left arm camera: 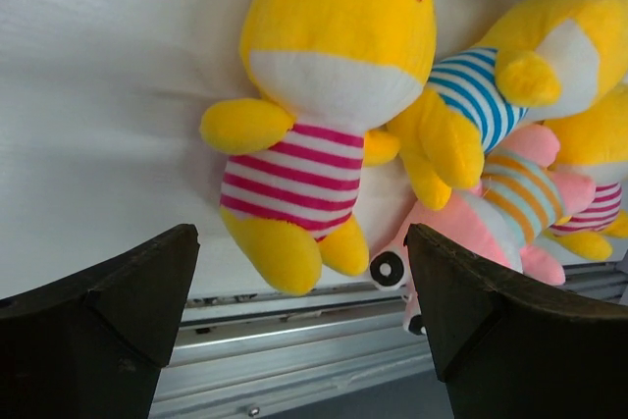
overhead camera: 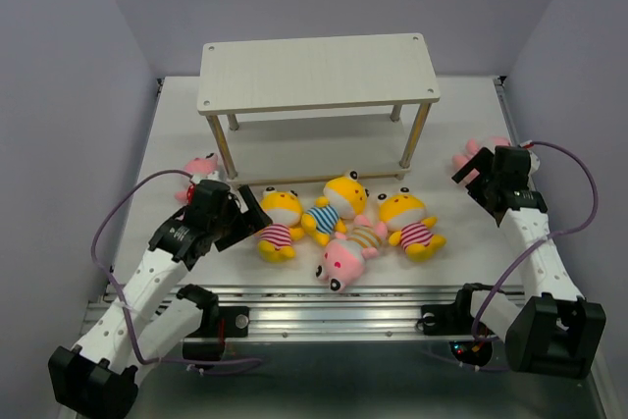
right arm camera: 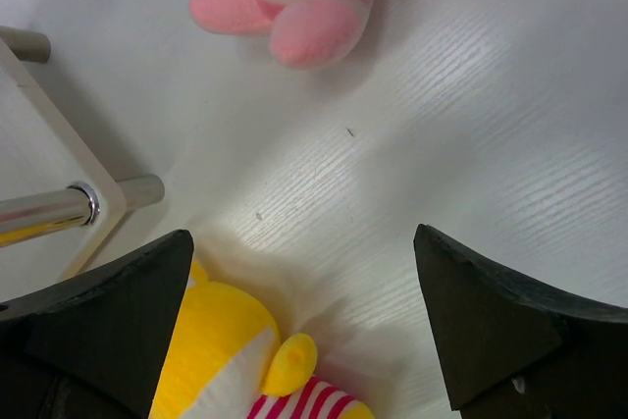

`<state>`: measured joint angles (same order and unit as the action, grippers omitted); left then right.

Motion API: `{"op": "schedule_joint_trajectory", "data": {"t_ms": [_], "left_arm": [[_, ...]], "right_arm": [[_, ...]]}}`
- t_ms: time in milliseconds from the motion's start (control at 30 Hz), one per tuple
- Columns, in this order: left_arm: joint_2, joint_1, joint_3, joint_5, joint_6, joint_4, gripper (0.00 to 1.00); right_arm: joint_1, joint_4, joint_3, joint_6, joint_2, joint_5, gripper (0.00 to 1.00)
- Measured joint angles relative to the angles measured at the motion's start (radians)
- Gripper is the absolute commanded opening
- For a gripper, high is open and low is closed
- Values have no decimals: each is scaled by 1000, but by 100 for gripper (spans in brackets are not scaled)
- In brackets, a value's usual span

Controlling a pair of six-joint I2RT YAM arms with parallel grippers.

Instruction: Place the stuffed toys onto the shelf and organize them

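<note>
On the white counter, your left pincer stands wide with the yellow pink-striped toy just ahead; close around its torso, not limbs. The right pincer, also wide, holds nothing.

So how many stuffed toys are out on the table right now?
6, none on the shelf. In front of it: left yellow, middle yellow, right yellow. Front pink lies nearer the arms; left pink and right pink sit partly hidden by them.
</note>
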<state>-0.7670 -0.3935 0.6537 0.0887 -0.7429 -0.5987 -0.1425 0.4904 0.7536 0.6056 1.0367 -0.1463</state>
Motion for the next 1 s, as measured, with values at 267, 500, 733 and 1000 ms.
{"op": "schedule_joint_trajectory", "data": {"t_ms": [267,500,733,1000], "left_arm": [[-36,-96,-19,-16,-90,-77,98],[-126,-115,-19,-18,-106,-86,82],[-138,-122,-46,0,-109,-68,66],[-150,-130,-78,40,-112,-27,29]], "right_arm": [[0,-1,-1,-8,-10,0,100],[0,-1,-1,-8,-11,0,100],[0,-1,-1,-8,-11,-4,100],[0,-1,-1,-8,-9,-6,100]]}}
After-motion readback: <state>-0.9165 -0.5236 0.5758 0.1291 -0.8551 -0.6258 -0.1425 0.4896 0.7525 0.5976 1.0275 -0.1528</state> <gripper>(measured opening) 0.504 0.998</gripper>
